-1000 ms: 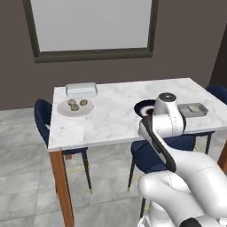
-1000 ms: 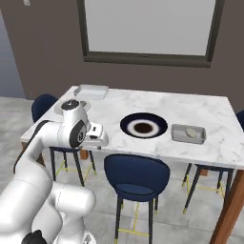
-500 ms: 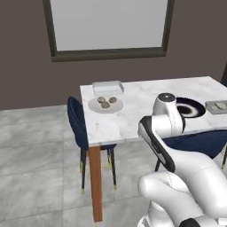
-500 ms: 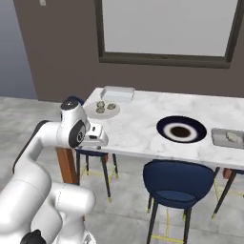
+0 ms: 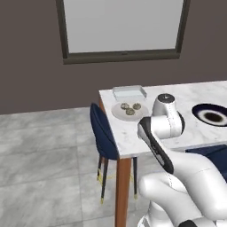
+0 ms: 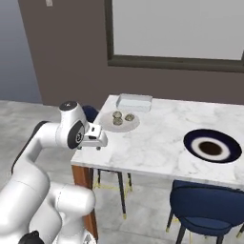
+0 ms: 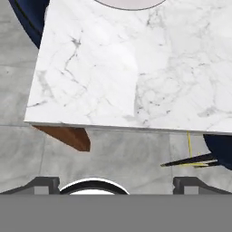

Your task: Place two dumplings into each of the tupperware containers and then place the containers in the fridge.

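We see the white-and-grey marble table (image 5: pixel 133 137) with its brown wooden leg (image 5: pixel 123 190) at the near left corner, beneath a large dark-framed window (image 6: pixel 171 31) in a brown wall. On the table's far left part sits a round pale grey plate (image 6: pixel 108 127) bearing three small olive-tan speckled dumplings (image 6: pixel 118 121), and just beyond it, near the far edge, one shallow rectangular clear-whitish tupperware container (image 6: pixel 134 102), apart from the plate. Farther right lies a round navy-and-white plate with a brown centre (image 6: pixel 211 146). Navy blue chairs (image 5: pixel 103 135) stand at the left end and along the near side. Our white robot arm holds its two-finger gripper (image 7: pixel 116 183) above the table's near left edge, short of the plate, its dark fingertips (image 7: pixel 41 183) spread wide apart with nothing between them; the marble top lies ahead of it in the hand view.
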Available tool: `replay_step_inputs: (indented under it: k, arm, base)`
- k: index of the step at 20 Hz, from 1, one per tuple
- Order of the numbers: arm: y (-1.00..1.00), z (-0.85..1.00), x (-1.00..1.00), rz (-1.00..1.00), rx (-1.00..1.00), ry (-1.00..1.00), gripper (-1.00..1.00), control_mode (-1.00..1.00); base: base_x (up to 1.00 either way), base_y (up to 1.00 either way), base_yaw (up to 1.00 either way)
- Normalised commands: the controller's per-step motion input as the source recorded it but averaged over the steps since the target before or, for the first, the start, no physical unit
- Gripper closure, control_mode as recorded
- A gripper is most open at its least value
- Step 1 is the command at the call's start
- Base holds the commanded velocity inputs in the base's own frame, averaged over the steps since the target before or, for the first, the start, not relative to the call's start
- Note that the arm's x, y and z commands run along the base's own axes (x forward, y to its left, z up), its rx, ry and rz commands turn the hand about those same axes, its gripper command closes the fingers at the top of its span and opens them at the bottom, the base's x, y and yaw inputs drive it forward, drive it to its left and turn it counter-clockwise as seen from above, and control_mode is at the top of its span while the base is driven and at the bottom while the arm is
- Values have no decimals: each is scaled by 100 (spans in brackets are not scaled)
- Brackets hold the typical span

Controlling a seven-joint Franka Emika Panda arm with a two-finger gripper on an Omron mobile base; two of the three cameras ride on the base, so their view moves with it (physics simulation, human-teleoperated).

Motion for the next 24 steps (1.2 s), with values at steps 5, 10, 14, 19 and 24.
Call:
replay_step_inputs:
  k: [5, 10, 14, 19, 24]
  arm:
    - [0, 0, 0, 0, 0, 0, -100, 100]
    - [-2, 10, 0, 0, 3, 0, -100, -100]
    - [-4, 23, 30, 0, 18, 0, -100, -100]
    - [0, 1, 81, -4, 22, -2, -100, -100]
    - [4, 0, 92, -7, 2, 0, -100, -100]
  base:
    - [72, -3, 0]
    - [12, -2, 0]
    - [0, 0, 0]
    - [0, 0, 0]
    - [0, 0, 0]
